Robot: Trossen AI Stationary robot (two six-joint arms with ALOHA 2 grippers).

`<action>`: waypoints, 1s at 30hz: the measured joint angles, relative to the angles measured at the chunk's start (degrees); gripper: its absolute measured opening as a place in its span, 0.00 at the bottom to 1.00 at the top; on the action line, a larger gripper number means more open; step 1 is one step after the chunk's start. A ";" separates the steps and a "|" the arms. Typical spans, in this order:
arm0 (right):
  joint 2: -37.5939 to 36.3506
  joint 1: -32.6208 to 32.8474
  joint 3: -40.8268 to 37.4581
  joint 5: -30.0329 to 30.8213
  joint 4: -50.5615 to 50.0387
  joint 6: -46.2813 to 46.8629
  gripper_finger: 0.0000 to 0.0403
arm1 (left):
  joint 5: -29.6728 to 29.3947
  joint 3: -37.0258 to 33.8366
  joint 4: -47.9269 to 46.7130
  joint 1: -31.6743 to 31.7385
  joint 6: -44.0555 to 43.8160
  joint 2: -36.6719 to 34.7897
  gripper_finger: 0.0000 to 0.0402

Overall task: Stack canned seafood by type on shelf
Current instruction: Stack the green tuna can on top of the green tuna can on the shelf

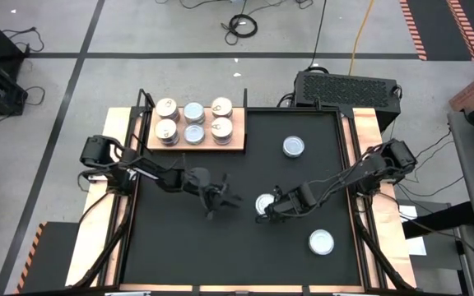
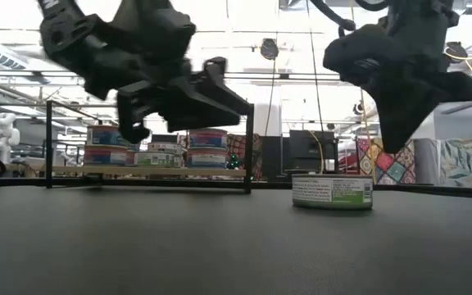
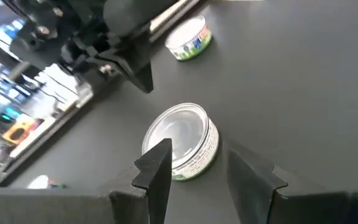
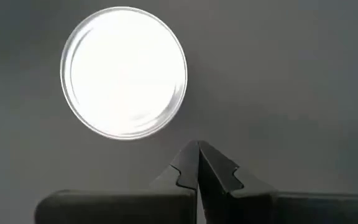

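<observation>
The pale wooden shelf [image 1: 239, 145] lies at the table's far left with several tins [image 1: 194, 122] on it, some stacked two high in the low view [image 2: 207, 147]. Three loose tins stand on the black mat [image 1: 179, 255]: one far right [image 1: 294, 146], one in the middle [image 1: 263, 203], one near right [image 1: 321, 242]. My left gripper [image 1: 227, 197] is open, raised above the mat just left of the middle tin [image 3: 182, 140]. My right gripper [image 4: 198, 158] is shut and empty, pointing down beside the same tin [image 4: 124, 71].
Wooden side strips [image 1: 97, 238] run along the mat's left and right edges. A thin black frame [image 2: 248, 147] stands around the shelf area. A black box [image 1: 348, 86] sits beyond the far right corner. Both arms meet near the mat's middle.
</observation>
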 joint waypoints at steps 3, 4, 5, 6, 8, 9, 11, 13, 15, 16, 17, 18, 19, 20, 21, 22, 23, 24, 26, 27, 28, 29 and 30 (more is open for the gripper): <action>0.00 0.59 -1.72 0.14 0.79 1.21 0.00 | -0.07 5.65 -7.25 -0.67 0.01 2.42 0.36; 0.00 0.59 -2.67 0.38 1.50 1.28 0.00 | -0.13 7.48 -9.93 -1.01 0.12 3.21 0.36; 0.00 0.59 -3.57 0.75 2.45 1.29 0.00 | -0.27 9.21 -12.47 -1.27 0.33 4.15 0.36; 0.00 0.59 -4.35 1.59 3.21 1.30 0.00 | -0.54 10.91 -14.19 -1.49 1.12 5.28 0.36; 0.00 0.51 -5.71 3.83 3.70 1.27 0.00 | -1.76 13.41 -16.71 -1.91 2.43 7.49 0.36; 0.00 0.45 -6.39 4.59 3.72 1.29 0.00 | -2.49 14.42 -16.93 -2.15 3.12 8.65 0.36; 0.00 0.40 -7.59 6.42 4.33 1.26 0.00 | -3.46 15.86 -16.97 -2.39 5.13 11.05 0.36; 0.00 0.27 -8.63 8.10 6.64 0.55 0.00 | -4.68 17.21 -17.08 -2.71 7.85 13.52 0.36; 0.00 -0.13 -9.79 8.12 9.41 -0.76 0.00 | -7.38 18.52 -17.06 -3.03 10.35 15.73 0.36; 0.00 -0.34 -10.47 8.11 11.30 -1.34 0.00 | -8.60 18.99 -16.97 -3.23 11.40 16.69 0.36; 0.00 -0.47 -11.13 8.06 13.67 -2.47 0.00 | -9.37 19.48 -16.36 -3.31 11.68 17.54 0.36; 0.00 -0.57 -11.65 8.08 15.72 -3.40 0.00 | -9.91 19.55 -15.80 -3.47 11.69 17.91 0.36; 0.00 -0.68 -12.10 8.04 17.28 -4.17 0.00 | -10.44 19.59 -15.49 -3.65 11.74 17.94 0.36; -0.01 -0.72 -12.45 8.10 18.23 -4.75 0.00 | -10.62 19.59 -15.27 -3.76 11.78 17.98 0.36; -0.02 -0.72 -12.67 8.12 18.83 -5.24 0.00 | -10.67 19.59 -15.18 -3.92 11.72 18.00 0.36; -0.02 -0.72 -12.74 8.18 19.14 -5.53 0.00 | -10.93 19.59 -15.19 -4.04 11.58 18.00 0.36; -0.02 -0.72 -12.74 8.15 19.19 -5.63 0.00 | -11.27 19.58 -15.34 -4.22 11.54 17.77 0.36; -0.02 -0.72 -12.74 8.04 19.25 -5.68 0.00 | -12.13 19.53 -15.70 -4.42 11.57 17.40 0.36; -0.02 -0.74 -12.74 7.87 19.34 -5.76 0.00 | -14.48 19.48 -16.10 -4.96 11.98 16.95 0.36; -0.02 -0.74 -12.74 7.85 19.51 -5.77 0.00 | -15.45 19.45 -16.43 -5.24 12.37 16.58 0.36; -0.02 -0.76 -12.74 7.57 19.75 -5.78 0.00 | -16.08 19.39 -16.50 -5.50 13.22 16.38 0.36; -0.02 -0.76 -12.74 7.40 19.81 -5.78 0.00 | -16.19 19.39 -16.39 -5.67 13.91 16.23 0.36; -0.02 -0.76 -12.74 7.28 19.95 -5.78 0.00 | -15.99 19.41 -16.21 -5.69 14.80 16.19 0.36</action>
